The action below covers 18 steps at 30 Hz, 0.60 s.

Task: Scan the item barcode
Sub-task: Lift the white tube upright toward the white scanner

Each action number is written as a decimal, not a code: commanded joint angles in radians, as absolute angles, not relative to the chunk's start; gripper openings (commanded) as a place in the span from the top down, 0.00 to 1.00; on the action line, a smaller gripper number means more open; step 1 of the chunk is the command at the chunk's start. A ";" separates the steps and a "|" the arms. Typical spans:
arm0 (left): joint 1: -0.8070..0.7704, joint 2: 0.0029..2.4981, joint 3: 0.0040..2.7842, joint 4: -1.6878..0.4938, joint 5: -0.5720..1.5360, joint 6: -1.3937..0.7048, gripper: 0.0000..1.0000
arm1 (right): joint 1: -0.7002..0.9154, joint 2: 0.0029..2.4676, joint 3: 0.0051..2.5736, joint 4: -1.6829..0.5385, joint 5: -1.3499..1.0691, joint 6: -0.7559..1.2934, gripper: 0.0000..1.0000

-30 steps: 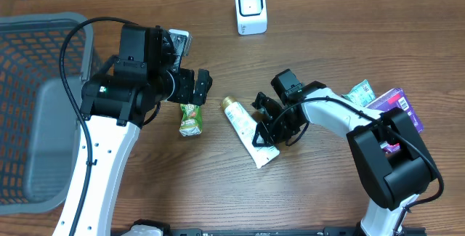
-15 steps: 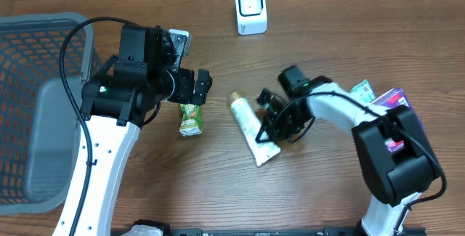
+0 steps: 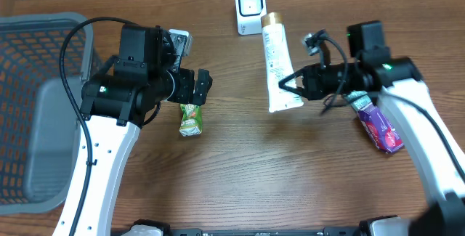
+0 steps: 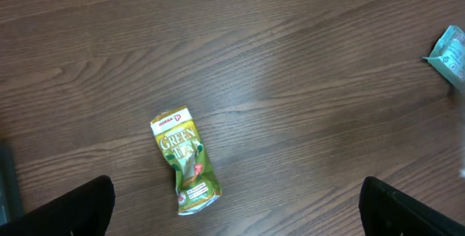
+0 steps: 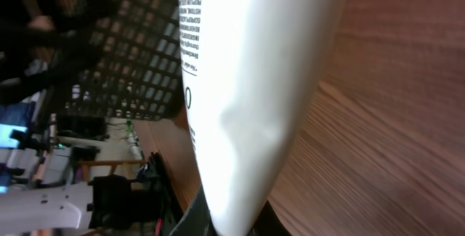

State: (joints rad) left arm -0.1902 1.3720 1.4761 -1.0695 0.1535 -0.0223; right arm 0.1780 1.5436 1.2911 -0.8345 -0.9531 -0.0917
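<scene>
So the white tube with the gold cap (image 3: pixel 275 65) is off the table (image 3: pixel 218 185) now. A second ago it lay flat mid-table, and the right gripper (image 3: pixel 290 87) has since clamped its crimped tail and swung it up, cap just beside the little white scanner (image 3: pixel 251 9). Scanning looks like the step at hand, though I can't tell if the barcode faces it. The tube's glossy soft plastic, slightly dented, with fine print down one side. The left gripper (image 3: pixel 202 87) hangs wide open above a crinkly green tea pouch (image 3: pixel 191 118).
</scene>
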 commanded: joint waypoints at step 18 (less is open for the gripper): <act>-0.190 1.353 1.493 -1.069 0.154 -0.007 0.00 | 0.186 1.285 1.342 -0.633 -1.216 0.175 0.97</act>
